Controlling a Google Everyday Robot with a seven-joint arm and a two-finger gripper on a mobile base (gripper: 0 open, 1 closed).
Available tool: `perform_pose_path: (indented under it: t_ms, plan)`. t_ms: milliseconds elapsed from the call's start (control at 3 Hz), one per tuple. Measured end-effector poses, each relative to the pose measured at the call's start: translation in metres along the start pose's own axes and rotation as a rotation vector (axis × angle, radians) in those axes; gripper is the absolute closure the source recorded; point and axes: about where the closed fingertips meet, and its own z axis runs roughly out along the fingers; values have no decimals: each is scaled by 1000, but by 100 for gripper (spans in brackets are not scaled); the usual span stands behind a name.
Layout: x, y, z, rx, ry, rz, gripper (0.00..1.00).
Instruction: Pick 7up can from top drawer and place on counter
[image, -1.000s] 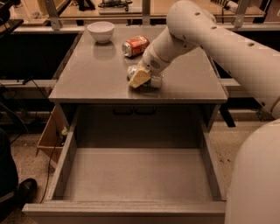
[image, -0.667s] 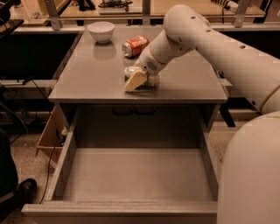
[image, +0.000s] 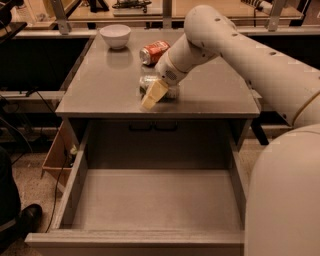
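The 7up can (image: 172, 92) lies on its side on the grey counter (image: 105, 87), near the counter's front edge, silver and pale. My gripper (image: 152, 95) is right at the can, reaching down over its front left part and hiding its middle. The white arm (image: 235, 45) comes in from the upper right. The top drawer (image: 155, 200) is pulled fully out below the counter, and its flat grey floor shows.
A white bowl (image: 115, 35) stands at the counter's back left. An orange-red soda can (image: 154, 51) lies on its side behind the gripper. A cardboard box (image: 56, 155) sits on the floor left of the drawer. My white body (image: 287, 200) fills the lower right.
The gripper has shifted a little to the left and toward the counter's front edge, staying at the can. The drawer, bowl and orange-red can have not moved.
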Motion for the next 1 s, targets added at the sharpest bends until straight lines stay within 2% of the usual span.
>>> perform_pose_path:
  t_ms: [333, 667, 1000]
  plan:
    - [-7, 0, -2, -36, -49, 2, 0]
    - [-9, -1, -20, -84, -153, 27, 0]
    - [-8, -1, -64, -84, -211, 32, 0]
